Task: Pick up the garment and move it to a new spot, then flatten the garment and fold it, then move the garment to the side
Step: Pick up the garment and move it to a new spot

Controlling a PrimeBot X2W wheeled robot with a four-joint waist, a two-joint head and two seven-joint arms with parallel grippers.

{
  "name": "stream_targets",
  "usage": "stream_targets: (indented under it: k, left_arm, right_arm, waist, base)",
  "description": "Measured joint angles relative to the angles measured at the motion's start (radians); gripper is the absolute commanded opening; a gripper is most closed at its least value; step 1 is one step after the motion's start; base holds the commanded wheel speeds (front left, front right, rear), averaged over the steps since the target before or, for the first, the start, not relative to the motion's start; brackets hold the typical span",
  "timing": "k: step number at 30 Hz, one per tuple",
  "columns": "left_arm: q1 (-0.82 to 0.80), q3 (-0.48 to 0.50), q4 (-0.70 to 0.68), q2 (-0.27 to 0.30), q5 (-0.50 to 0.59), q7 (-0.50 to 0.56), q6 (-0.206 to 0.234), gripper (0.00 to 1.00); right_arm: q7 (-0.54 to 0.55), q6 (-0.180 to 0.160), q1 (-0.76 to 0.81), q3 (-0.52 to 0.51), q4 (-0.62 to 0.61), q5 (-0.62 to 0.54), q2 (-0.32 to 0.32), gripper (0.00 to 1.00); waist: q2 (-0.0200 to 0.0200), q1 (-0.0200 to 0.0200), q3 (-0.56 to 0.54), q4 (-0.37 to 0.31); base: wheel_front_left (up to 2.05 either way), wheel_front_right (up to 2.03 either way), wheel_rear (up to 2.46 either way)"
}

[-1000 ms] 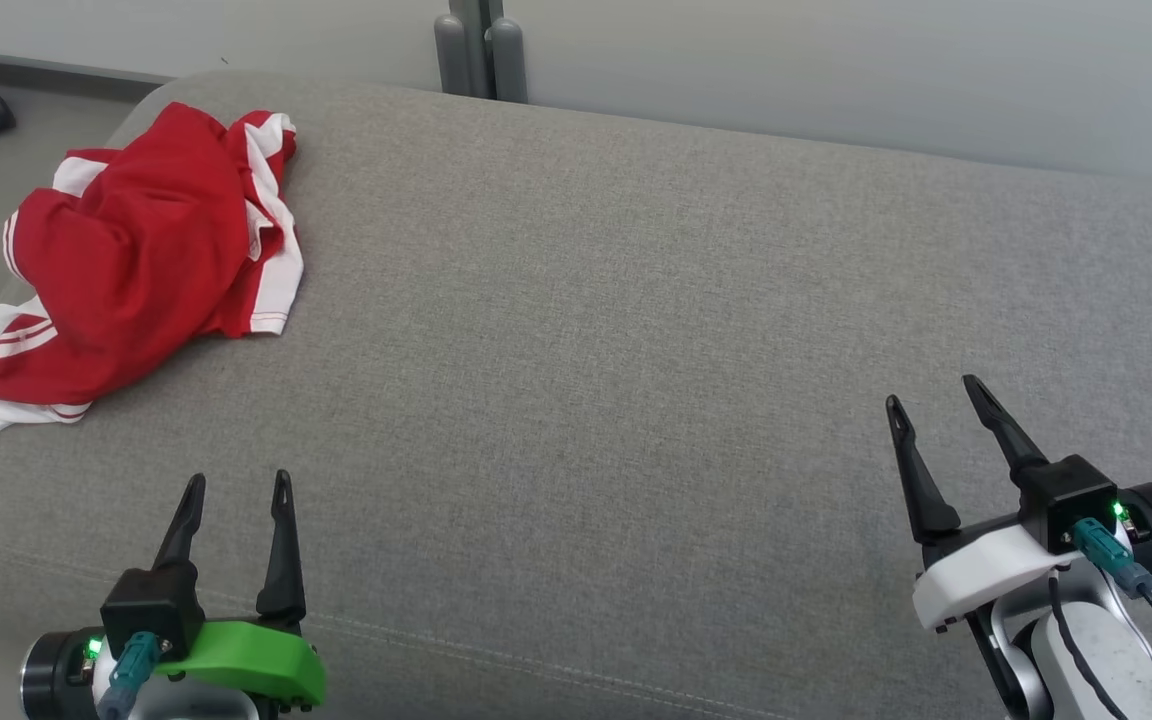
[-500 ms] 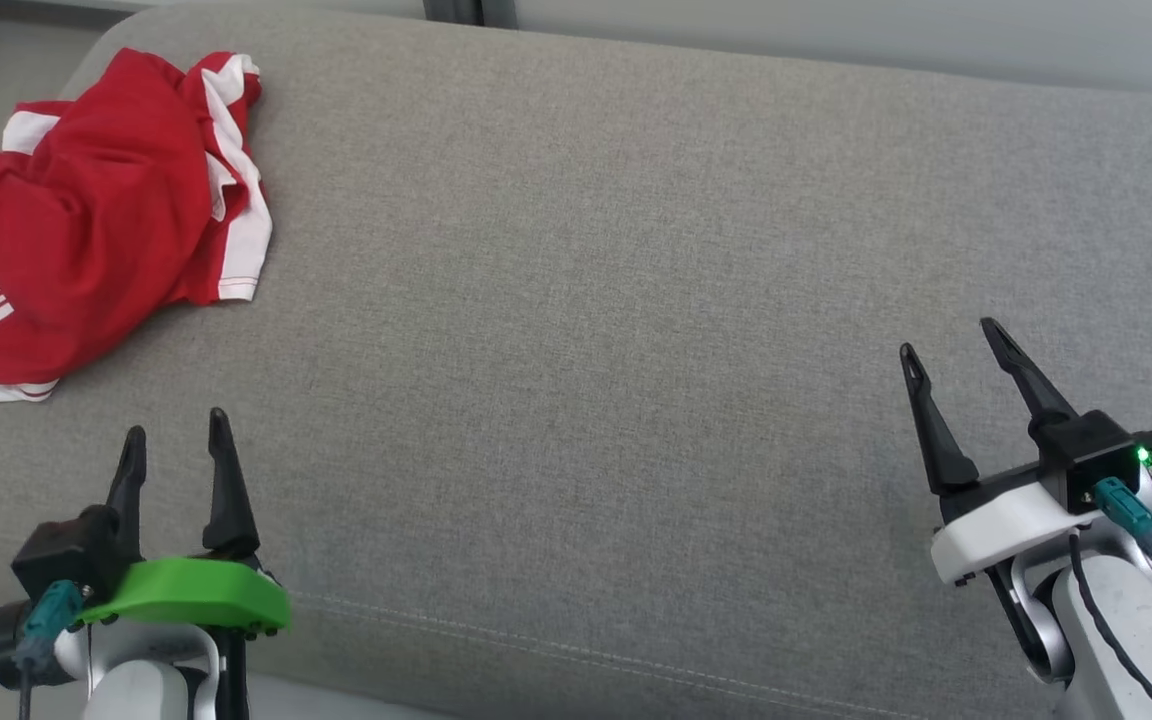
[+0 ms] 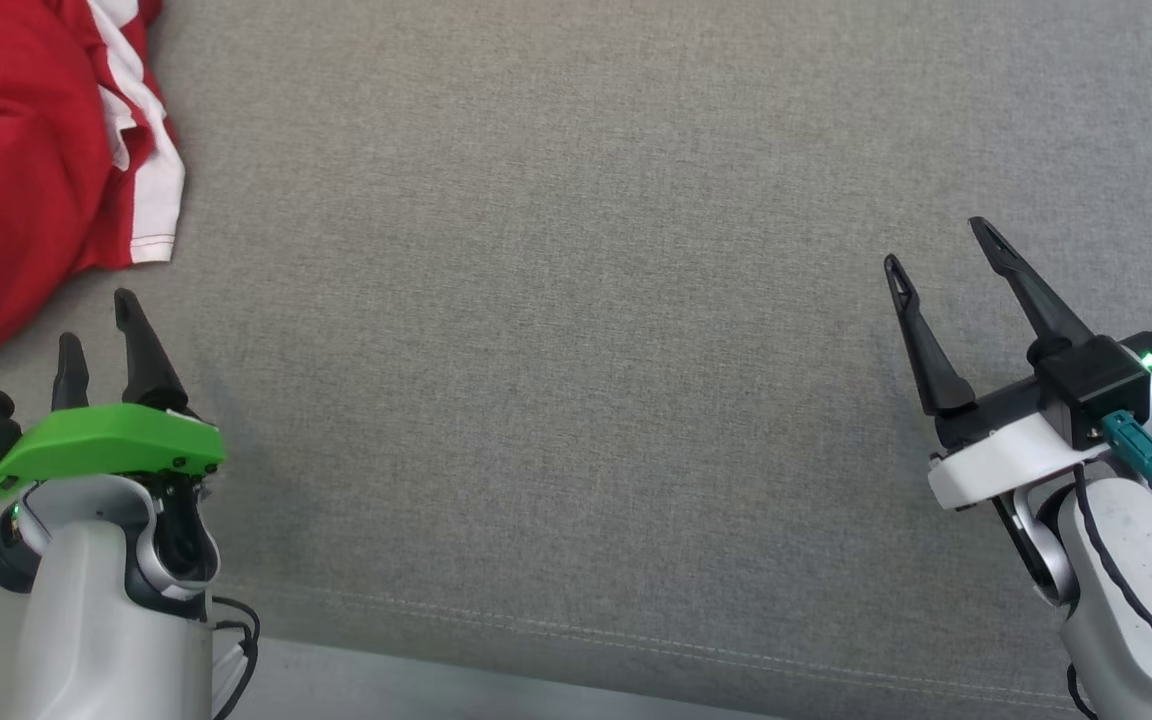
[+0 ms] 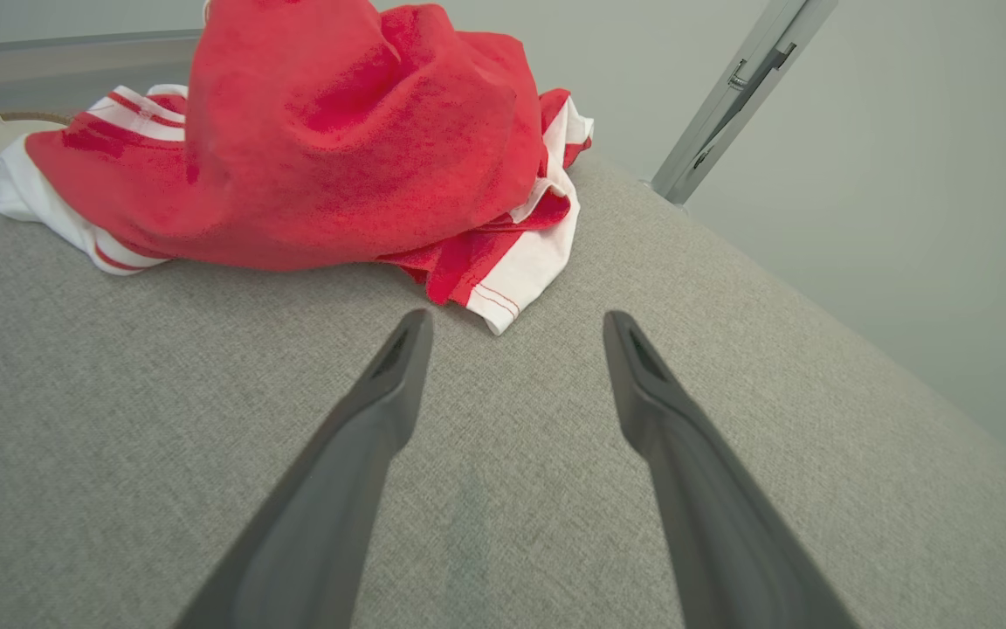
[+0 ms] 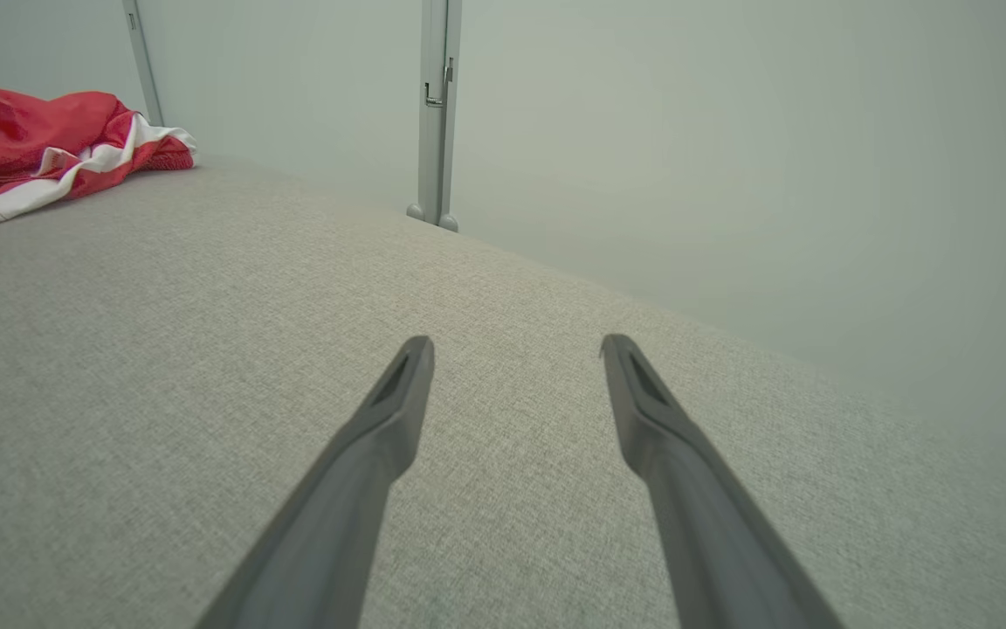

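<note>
The garment point(image 3: 16, 170) is a crumpled heap of red cloth with white striped trim at the upper left of the grey cushion point(image 3: 556, 300). In the left wrist view the garment point(image 4: 337, 140) lies just beyond my fingertips, its white hem closest. My left gripper point(image 3: 96, 318) hovers open a short way from the heap's near edge, nothing between its fingers. My right gripper point(image 3: 934, 242) stands open and empty at the right. The right wrist view has the garment point(image 5: 40, 153) far off at the upper left.
A pale wall with grey metal posts point(image 5: 433, 114) stands behind the cushion's far edge. The cushion's stitched front seam point(image 3: 576, 630) runs near the bottom of the head view, with pale floor below it.
The head view has tilted down and shifted, so the garment now sits cut off at the upper left. My left gripper has come closer to the garment's near edge. Both grippers stay open.
</note>
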Motion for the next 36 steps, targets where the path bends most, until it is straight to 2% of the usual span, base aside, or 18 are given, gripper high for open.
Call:
stream_targets:
  k: [12,16,21,36]
  left_arm:
    - [-0.176,0.085,0.191,-0.008,-0.364,0.029,0.024,1.00]
    - [-0.217,0.094,0.256,-0.009,-0.372,0.026,0.028,1.00]
    - [-0.274,0.111,0.343,-0.009,-0.452,0.014,0.031,1.00]
    - [-0.392,0.160,0.481,-0.009,-0.489,-0.030,0.031,1.00]
  right_arm:
    - [0.000,0.001,-0.021,-0.016,-0.012,-0.007,-0.022,1.00]
    - [-0.001,0.000,-0.024,-0.023,-0.023,-0.007,-0.028,1.00]
    - [-0.002,-0.002,-0.024,-0.034,-0.032,-0.007,-0.034,1.00]
    - [-0.002,-0.021,-0.016,-0.063,-0.048,0.003,-0.039,1.00]
  waist:
    - [0.0000,0.0000,0.079,-0.079]
    - [0.0000,0.0000,0.095,-0.092]
    - [0.0000,-0.0001,0.108,-0.102]
    - [0.0000,0.0000,0.122,-0.106]
  base:
    - [0.00,0.00,0.00]
    - [0.00,0.00,0.00]
    - [0.00,0.00,0.00]
    - [0.00,0.00,0.00]
